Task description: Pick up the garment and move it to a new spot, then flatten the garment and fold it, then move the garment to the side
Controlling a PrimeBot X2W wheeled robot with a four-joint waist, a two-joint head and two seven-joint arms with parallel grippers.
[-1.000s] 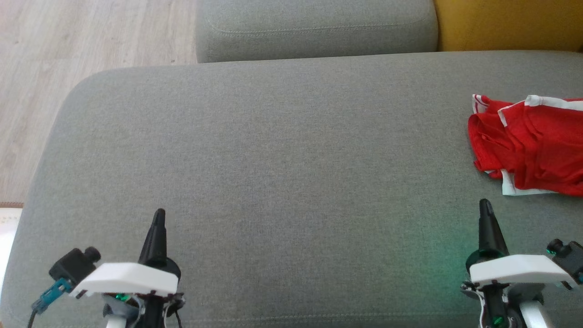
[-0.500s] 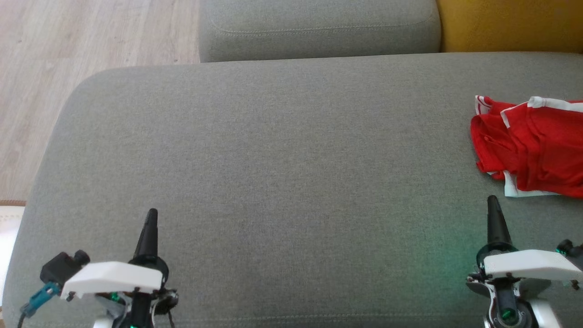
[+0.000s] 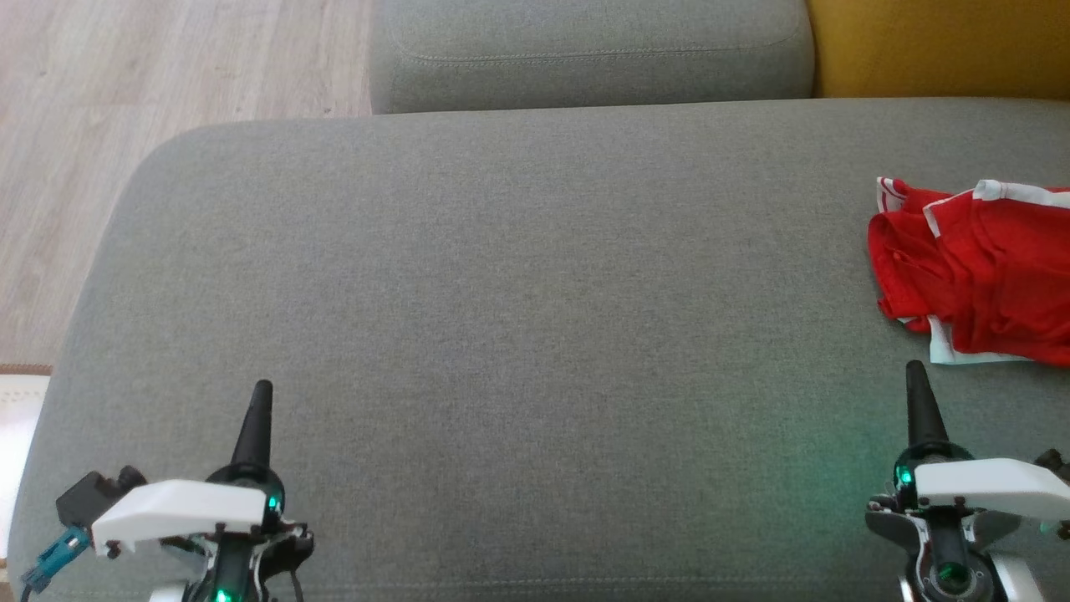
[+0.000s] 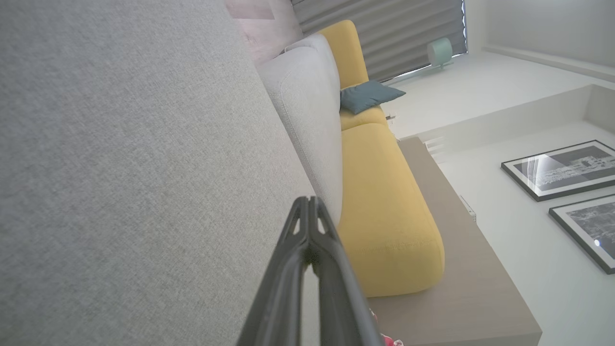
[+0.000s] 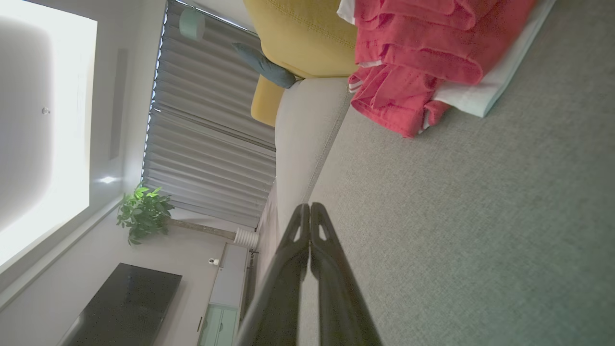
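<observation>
Across the wide grey seat cushion (image 3: 535,276), the crumpled red garment (image 3: 978,267) with white trim lies at the right side, cut off by the head view's border and just beyond the right gripper (image 3: 916,372). The left gripper (image 3: 262,389) hangs well apart at the near left, and both pairs of fingers are pressed together on nothing. To pick up well, the right gripper should spread its fingers before reaching the cloth, then come down on a raised fold near the white hem, pinching several layers so the bundle lifts whole.
</observation>
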